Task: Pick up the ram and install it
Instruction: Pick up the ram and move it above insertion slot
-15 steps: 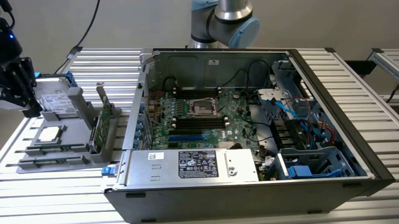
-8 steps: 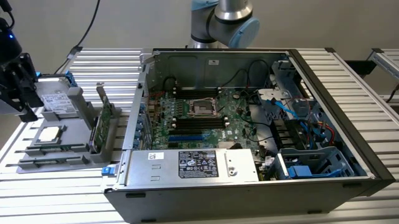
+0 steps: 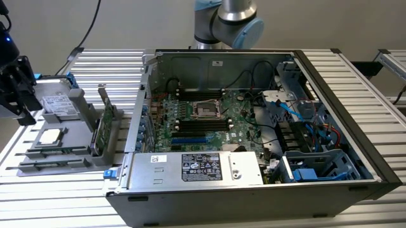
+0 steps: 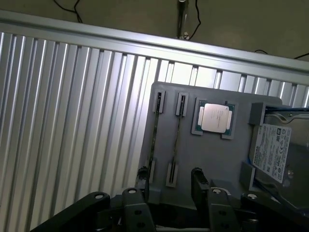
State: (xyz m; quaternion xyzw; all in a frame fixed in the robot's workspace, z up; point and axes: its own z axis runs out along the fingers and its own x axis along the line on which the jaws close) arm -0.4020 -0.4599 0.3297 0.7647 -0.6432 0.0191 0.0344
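Note:
Two thin dark ram sticks stand on edge in the slots of a grey tray (image 4: pixel 212 159): one ram stick (image 4: pixel 176 135) and a second (image 4: pixel 153 140) beside it. My gripper (image 4: pixel 170 178) hangs above their near ends, open. The first stick runs under the gap between the two black fingers (image 4: pixel 198 176), and neither finger touches it. In the exterior view the gripper (image 3: pixel 24 114) is at the far left, over the tray (image 3: pixel 76 142). The open computer case (image 3: pixel 254 190) holds the green motherboard (image 3: pixel 197 118) with its black slots (image 3: pixel 203 125).
The tray also carries a silver CPU (image 4: pixel 214 117), a hard drive with a white label (image 4: pixel 277 150) and a green card (image 3: pixel 104 123) standing upright. The table is ribbed aluminium (image 4: pixel 72 121). The arm's base (image 3: pixel 228 21) stands behind the case.

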